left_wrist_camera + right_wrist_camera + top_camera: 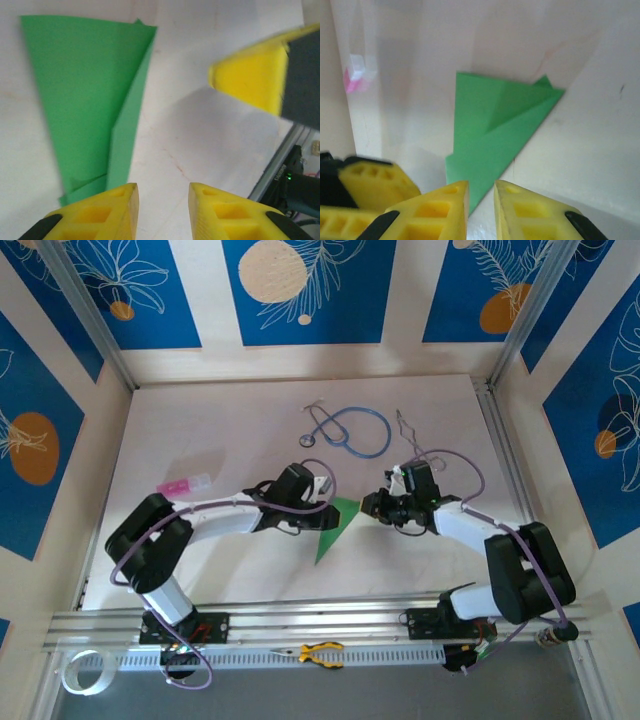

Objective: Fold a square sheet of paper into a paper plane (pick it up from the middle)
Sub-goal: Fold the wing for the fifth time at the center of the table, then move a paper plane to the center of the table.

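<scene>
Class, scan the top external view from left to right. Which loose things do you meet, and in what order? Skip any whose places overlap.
roll of clear tape → pink and white piece → folded green paper → thin wire piece

Light even, soft, from above; no glare. Left wrist: broad grey shadow on table ahead of the jaws; green paper edges smeared. Right wrist: fingertips soft, out of focus.

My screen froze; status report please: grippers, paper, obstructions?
Left gripper open, empty. Right gripper slightly open. Folded green paper flat on table between them. Nothing blocking.
</scene>
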